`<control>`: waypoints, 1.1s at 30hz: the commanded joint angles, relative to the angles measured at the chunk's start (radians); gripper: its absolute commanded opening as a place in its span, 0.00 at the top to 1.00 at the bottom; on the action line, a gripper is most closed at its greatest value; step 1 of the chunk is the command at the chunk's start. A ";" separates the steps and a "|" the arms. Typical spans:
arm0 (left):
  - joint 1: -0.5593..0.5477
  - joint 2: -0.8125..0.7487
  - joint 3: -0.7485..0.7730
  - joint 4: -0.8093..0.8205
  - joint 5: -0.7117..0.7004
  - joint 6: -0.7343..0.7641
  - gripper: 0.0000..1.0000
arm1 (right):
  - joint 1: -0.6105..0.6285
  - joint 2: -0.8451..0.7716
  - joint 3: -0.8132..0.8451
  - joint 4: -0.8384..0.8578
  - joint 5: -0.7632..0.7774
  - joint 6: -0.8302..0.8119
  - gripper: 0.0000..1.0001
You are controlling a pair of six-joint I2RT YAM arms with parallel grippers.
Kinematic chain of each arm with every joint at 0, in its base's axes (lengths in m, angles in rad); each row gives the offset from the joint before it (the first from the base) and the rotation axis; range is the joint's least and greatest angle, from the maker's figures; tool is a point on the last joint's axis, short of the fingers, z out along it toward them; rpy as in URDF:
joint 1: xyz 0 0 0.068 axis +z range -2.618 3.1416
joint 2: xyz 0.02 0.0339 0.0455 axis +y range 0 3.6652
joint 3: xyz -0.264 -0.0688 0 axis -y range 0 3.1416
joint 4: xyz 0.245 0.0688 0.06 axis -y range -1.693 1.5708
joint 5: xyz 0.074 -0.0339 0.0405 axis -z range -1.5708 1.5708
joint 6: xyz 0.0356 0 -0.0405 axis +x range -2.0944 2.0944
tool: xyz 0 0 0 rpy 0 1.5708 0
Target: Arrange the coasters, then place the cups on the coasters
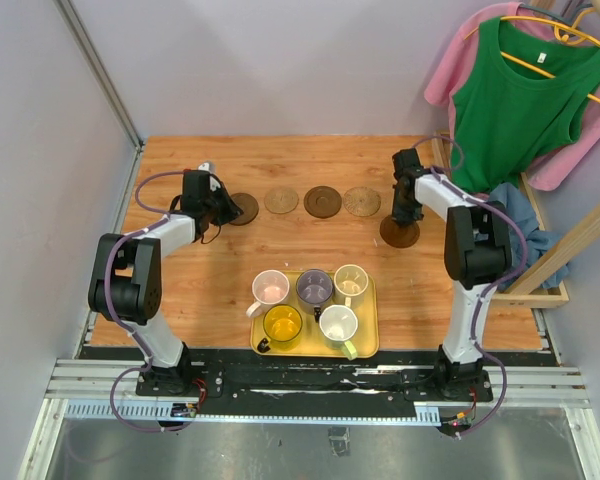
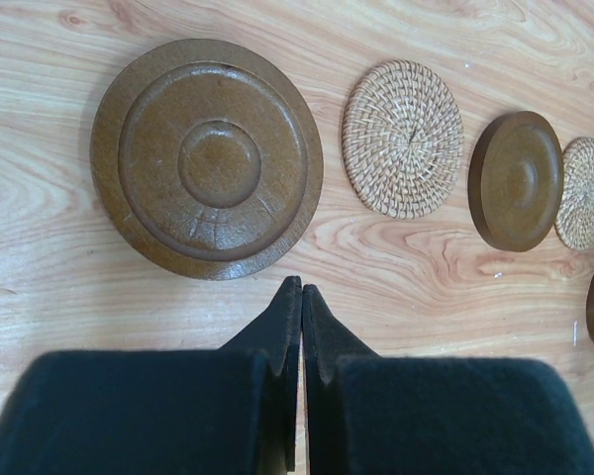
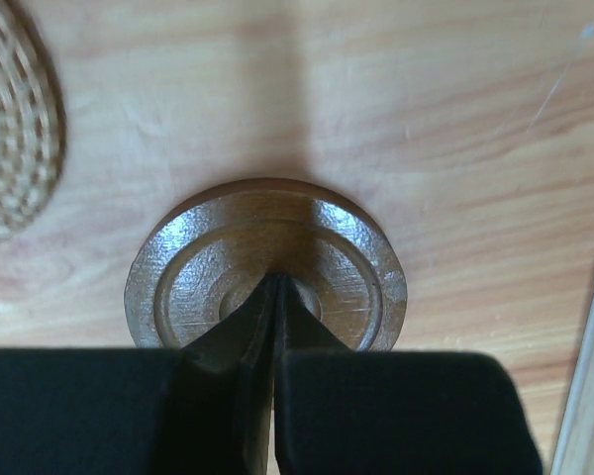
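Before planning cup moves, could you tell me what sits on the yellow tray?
Pink mug, purple-grey mug, cream mug, yellow mug, pale green mug; tray floor beneath them is covered.

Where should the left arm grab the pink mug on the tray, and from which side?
Probably the wall at its far-left rim, from above, jaws straddling it. The pink mug stands upright and open in the far-left corner of the tray; the purple mug and yellow mug crowd its right and near sides, and its handle juts near-left.
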 commanded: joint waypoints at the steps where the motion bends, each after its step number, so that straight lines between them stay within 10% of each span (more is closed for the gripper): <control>1: 0.006 0.003 0.011 0.004 -0.019 0.024 0.99 | -0.029 0.117 0.147 -0.083 0.058 0.009 0.99; 13: 0.006 0.083 0.075 -0.017 -0.061 0.041 1.00 | -0.061 0.327 0.459 -0.129 0.062 -0.033 0.99; 33: 0.006 0.229 0.198 -0.021 -0.077 0.056 0.99 | -0.075 0.393 0.525 -0.091 -0.024 -0.075 0.99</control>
